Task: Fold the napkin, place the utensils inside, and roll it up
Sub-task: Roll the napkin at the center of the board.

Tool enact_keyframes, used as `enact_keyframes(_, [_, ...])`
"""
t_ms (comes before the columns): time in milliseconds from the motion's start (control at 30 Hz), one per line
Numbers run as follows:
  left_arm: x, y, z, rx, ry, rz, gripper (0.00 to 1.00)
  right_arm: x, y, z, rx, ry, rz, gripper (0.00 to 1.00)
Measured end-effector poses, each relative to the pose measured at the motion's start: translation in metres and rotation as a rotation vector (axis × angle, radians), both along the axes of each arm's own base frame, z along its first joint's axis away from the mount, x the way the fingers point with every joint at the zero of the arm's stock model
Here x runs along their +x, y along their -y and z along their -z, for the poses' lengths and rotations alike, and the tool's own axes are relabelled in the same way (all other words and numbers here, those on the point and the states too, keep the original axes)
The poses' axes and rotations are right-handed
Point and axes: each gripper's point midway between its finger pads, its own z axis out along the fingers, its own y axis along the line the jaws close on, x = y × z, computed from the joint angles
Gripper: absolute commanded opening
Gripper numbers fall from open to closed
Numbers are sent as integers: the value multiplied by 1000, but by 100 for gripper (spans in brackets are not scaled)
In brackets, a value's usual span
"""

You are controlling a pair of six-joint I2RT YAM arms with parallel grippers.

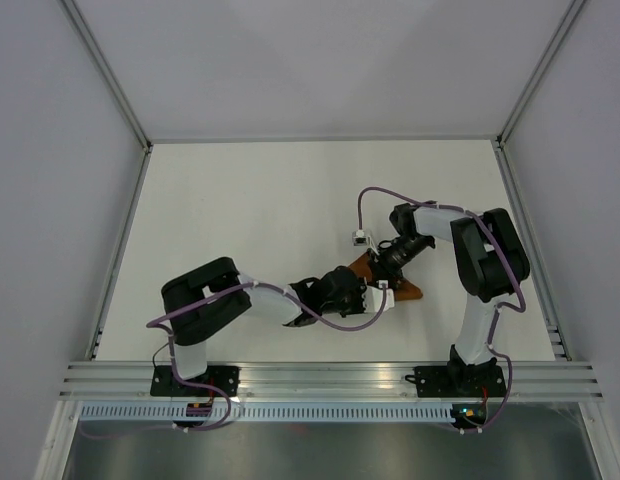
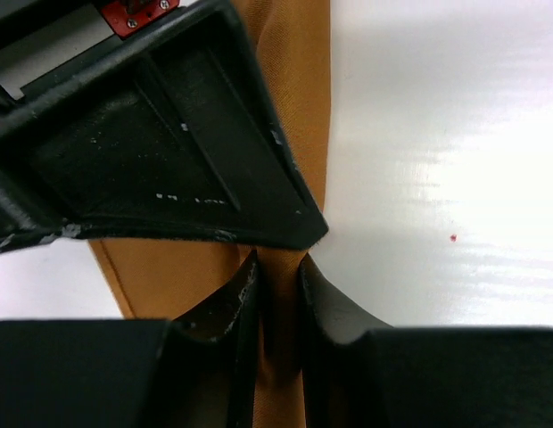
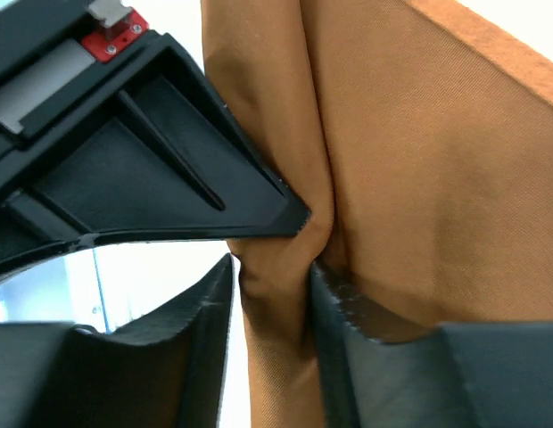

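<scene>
Apparently mid-fold — napkin (image 1: 408, 291) lay bunched right of worktop (image 1: 290, 200) centre, long axis 10-to-4 o'clock. From 9 o'clock, left claw (image 2: 278, 267) clamped its raised fold; from 1 o'clock, right claw (image 3: 272, 267) was releasing same fold — both equally near.

The left arm (image 1: 202, 300) and right arm (image 1: 487, 255) were black and white, trailing purple cables (image 1: 374, 191); the fingers (image 2: 214, 325) were black, with a red screwed tag (image 2: 138, 11) above.

My left arm (image 1: 205, 300) and right arm (image 1: 490, 255) bent inward, wrists nearly meeting, left jaws pinching the napkin and right jaws opening around it.
</scene>
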Motion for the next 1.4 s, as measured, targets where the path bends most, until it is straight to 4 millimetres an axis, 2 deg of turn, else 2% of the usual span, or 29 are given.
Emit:
enact_keyframes(167, [3, 8, -1, -47, -135, -28, 4, 10, 7, -6, -33, 129, -12, 61])
enact_keyframes(333, [5, 17, -2, -90, -270, -41, 3, 38, 17, -16, -61, 302, 19, 65])
enact_keyframes(567, [6, 19, -3, -142, -474, -34, 4, 76, 39, -48, -61, 525, 146, 67])
enact_keyframes(633, [6, 21, -3, -145, -536, -36, 4, 79, 47, -58, -59, 581, 184, 67])
enact_keyframes(733, [9, 21, -1, -137, -629, -48, 4, 76, 55, -72, -57, 665, 216, 69])
enact_keyframes(833, [12, 22, -1, -115, -710, -57, 4, 63, 57, -83, -40, 752, 223, 69])
enact_keyframes(933, [14, 26, 0, -83, -795, -74, 3, 47, 59, -86, -26, 812, 223, 70])
enact_keyframes(1033, [15, 29, 1, -59, -862, -88, 3, 34, 61, -79, -20, 848, 213, 72])
enact_keyframes(1200, [17, 28, 1, -37, -952, -112, 3, 17, 62, -54, -22, 846, 184, 72])
enact_keyframes(1400, [21, 19, 3, -13, -1038, -156, 3, 7, 50, -32, -19, 853, 107, 71])
